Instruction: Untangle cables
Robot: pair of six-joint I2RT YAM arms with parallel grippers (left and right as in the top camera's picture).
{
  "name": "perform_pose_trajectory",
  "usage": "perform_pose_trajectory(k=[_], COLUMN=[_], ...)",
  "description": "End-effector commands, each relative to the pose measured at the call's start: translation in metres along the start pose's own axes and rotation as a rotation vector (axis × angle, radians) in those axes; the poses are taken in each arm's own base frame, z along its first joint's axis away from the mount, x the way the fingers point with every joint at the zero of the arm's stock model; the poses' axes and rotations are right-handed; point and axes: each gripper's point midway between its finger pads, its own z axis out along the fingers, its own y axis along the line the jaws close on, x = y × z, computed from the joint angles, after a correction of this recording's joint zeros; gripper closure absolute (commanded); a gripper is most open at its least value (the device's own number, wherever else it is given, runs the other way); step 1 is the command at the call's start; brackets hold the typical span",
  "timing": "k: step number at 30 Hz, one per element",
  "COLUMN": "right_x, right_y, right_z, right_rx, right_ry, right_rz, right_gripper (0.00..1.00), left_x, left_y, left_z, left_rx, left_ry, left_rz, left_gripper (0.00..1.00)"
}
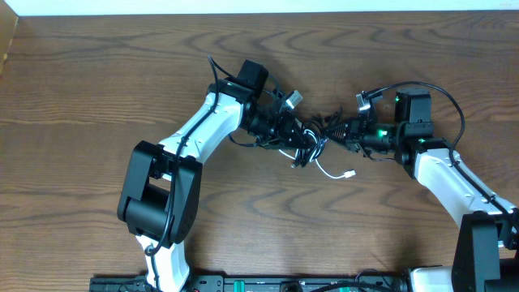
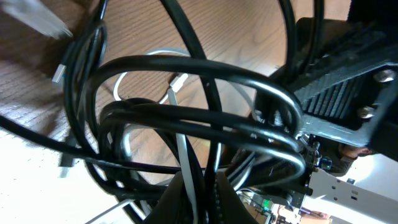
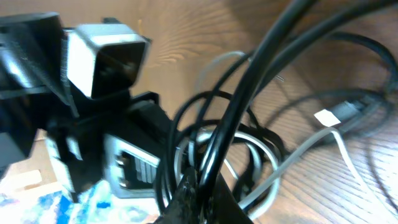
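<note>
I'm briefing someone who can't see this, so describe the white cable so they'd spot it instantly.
On the wooden table, find the dark tangle of black cable between the left arm and right arm. From its lower edge the white cable curls out onto bare wood, ending in a small plug. It is the only thin pale cord; the rest are black.
</note>
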Motion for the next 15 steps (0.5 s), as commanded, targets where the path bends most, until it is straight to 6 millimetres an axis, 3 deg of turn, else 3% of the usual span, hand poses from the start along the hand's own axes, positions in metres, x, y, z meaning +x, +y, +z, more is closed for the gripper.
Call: perform_pose_trajectory(k=[1, 7, 12, 15], right_x=[0.007, 0.027, 0.025, 0.024], right_y=[-0.005, 0.001, -0.001, -0.001], right_z=[0.007, 0.025, 0.025, 0.021], right_rx=[0.031, 0.046, 0.055, 0.041], right_ry=[0.019, 0.076, 0.069, 0.072], right_rz=[-0.074, -0.118, -0.168, -0.157], right_gripper=[0.99, 0.99, 0.99, 0.99], left_x=[-0.001, -0.002, -0.002, -0.003], left_y=[-0.001, -0.001, 0.001, 0.013], left_z=[-0.002, -0.002, -0.003, -0.006], left_rx=[0.020, 0.020, 0.015, -0.049], left_ry=[-0.002, -0.005, -0.008, -0.018], left_rz=[0.025, 0.026, 0.023, 0.008], left_gripper=[0.93, 0.93, 0.93, 0.93])
